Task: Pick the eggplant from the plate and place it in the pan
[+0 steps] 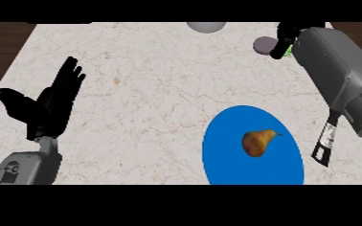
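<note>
A purplish round eggplant (265, 44) with a bit of green at its end shows at the counter's far right. My right hand (286, 34) is curled over it, and the grey forearm runs down the right edge. The hand hides most of the eggplant, and I cannot tell whether it rests on the counter. The blue plate (226, 158) lies near the front right, well short of the hand. A grey rounded object (206, 26), perhaps the pan, is cut off at the far edge, left of the hand. At the left my left hand (53, 100) rests open, fingers up.
A brown-orange pear (258, 142) lies on the blue plate. The marble counter (141, 76) stretches between the two hands. Dark wood shows past the counter's far left and far right corners.
</note>
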{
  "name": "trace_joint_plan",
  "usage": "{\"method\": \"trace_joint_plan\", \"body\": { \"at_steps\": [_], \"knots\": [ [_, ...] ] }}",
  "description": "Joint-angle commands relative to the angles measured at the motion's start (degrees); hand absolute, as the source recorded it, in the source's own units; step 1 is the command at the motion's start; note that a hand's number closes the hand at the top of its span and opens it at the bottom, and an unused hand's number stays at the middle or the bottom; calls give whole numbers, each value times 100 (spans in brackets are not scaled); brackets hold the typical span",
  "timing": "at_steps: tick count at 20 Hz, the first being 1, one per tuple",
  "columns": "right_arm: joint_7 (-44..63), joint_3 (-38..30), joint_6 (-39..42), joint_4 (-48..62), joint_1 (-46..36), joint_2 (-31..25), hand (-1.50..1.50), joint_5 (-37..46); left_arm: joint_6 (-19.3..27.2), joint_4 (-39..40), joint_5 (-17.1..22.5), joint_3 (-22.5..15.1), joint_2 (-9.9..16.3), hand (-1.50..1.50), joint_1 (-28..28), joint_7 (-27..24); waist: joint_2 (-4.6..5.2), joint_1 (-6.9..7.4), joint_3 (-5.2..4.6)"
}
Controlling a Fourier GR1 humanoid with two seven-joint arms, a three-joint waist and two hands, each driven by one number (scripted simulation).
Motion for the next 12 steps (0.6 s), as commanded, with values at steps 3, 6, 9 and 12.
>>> {"method": "trace_joint_plan", "body": {
  "at_steps": [3, 6, 9, 12],
  "knots": [
    [2018, 360, -2327, -86, -611, 231, 150, 599, -55, -57, 57, 49, 52, 0, -71, 83, 13, 90, 0],
    [2678, 436, -2693, -115, -842, 330, 150, 786, -24, -16, 11, 5, -29, 0, -21, 69, 64, 94, 7],
    [2964, 418, -2912, -170, -666, 315, 150, 910, 75, -301, -81, -92, -125, 0, 60, 166, 80, 96, 13],
    [3319, 343, -2704, -383, -841, 113, 150, 958, 38, -230, -83, 47, -40, 0, 83, 186, 54, 24, 10]
  ]
}}
